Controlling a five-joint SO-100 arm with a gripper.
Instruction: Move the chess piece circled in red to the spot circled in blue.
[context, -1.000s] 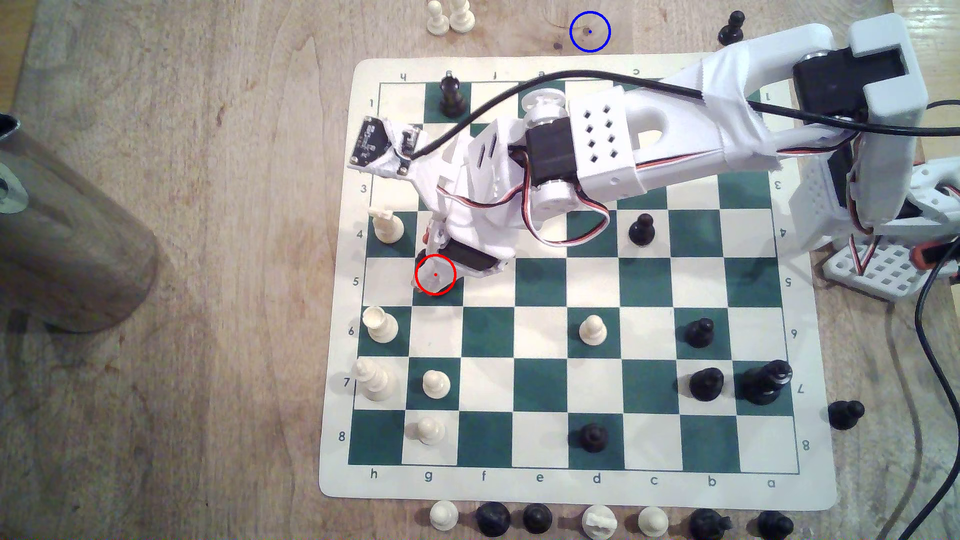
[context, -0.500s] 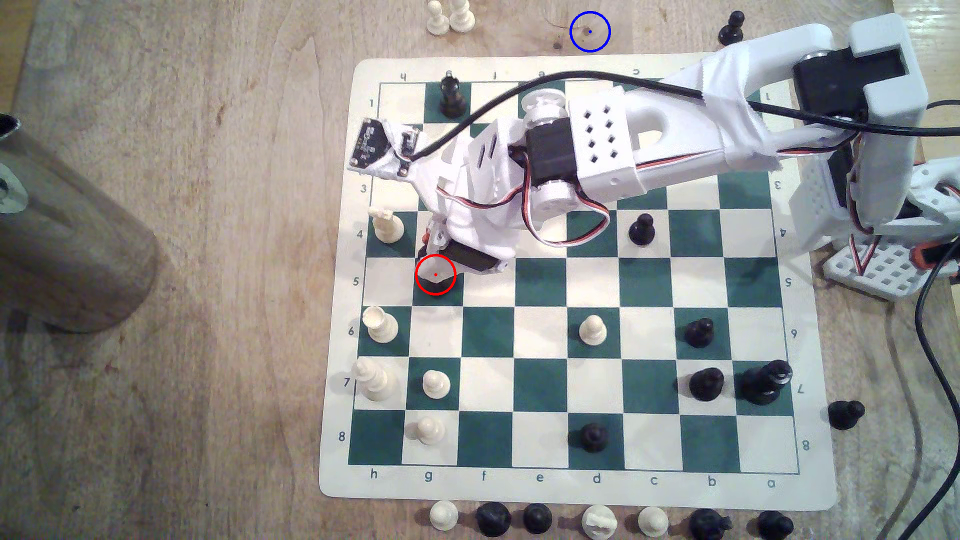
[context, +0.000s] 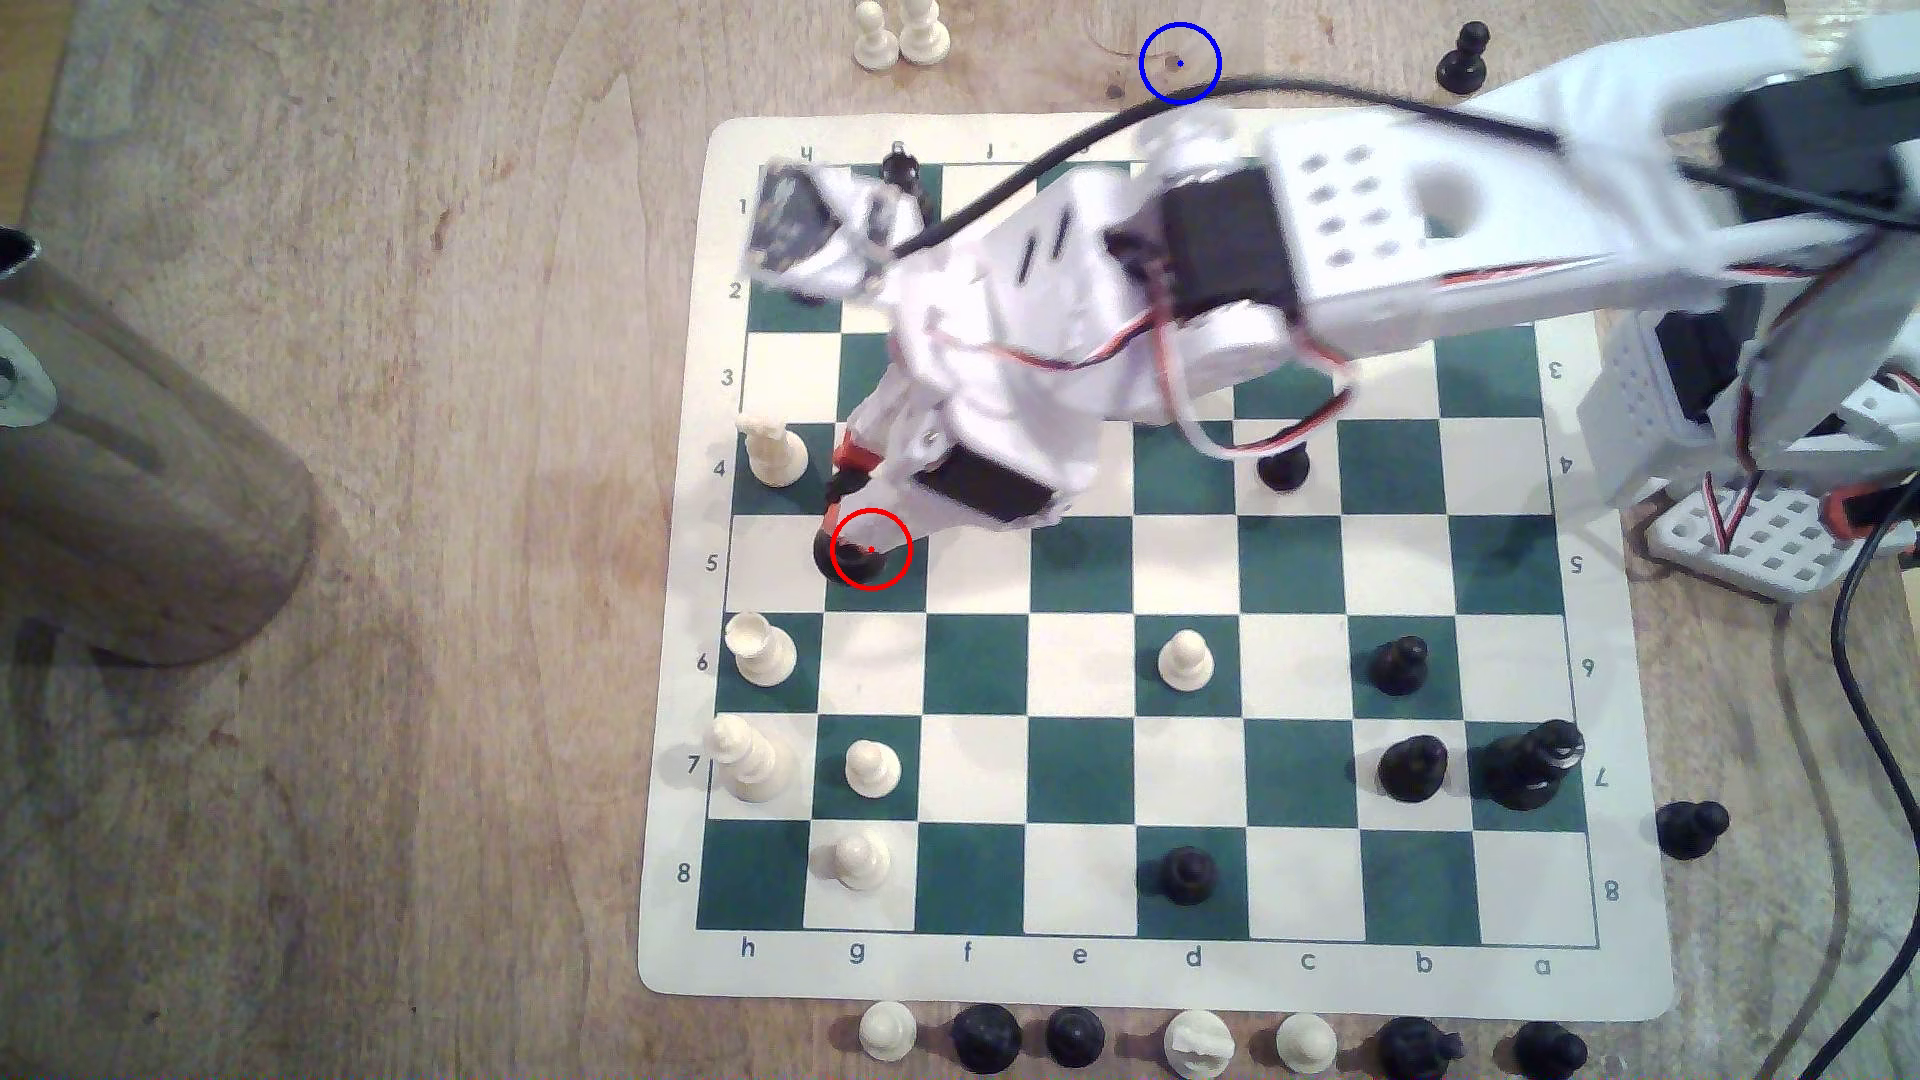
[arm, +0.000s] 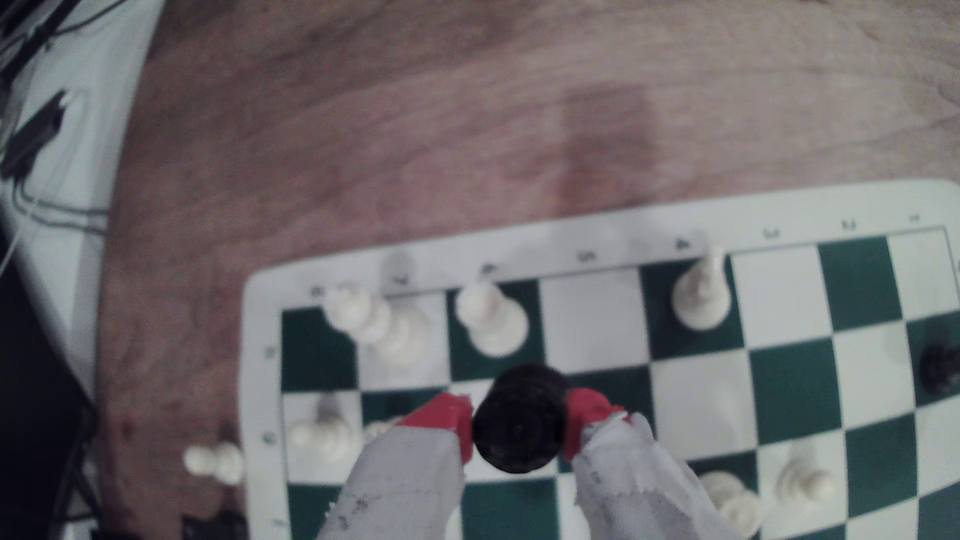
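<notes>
Gripping the chess piece (arm: 519, 423) from both sides, the tool (arm: 519, 428) has its two red fingertips (arm: 444, 418) pressed against the black glossy body, closed on it with no gap showing in the wrist view. In the exterior view the chess piece (context: 858, 559) sits inside the red ring over the green square in file g, row 5, of the chessboard (context: 1714, 935), its round base showing below the tool (context: 847, 509); the base hangs clear above the board. The arm is blurred in the exterior view. A white piece (context: 774, 452) stands just beside on h4, and another white piece (context: 761, 649) on h6. The spot (context: 1179, 63), a patch of bare wood with a dark knot inside the blue ring, lies on the bench (context: 416, 519) beyond the board's row-1 edge, well apart from the chess piece. Two white pawns (context: 899, 33) stand on the bench toward the exterior view's left of the spot, and a black pawn (context: 1463, 57) to its right.
</notes>
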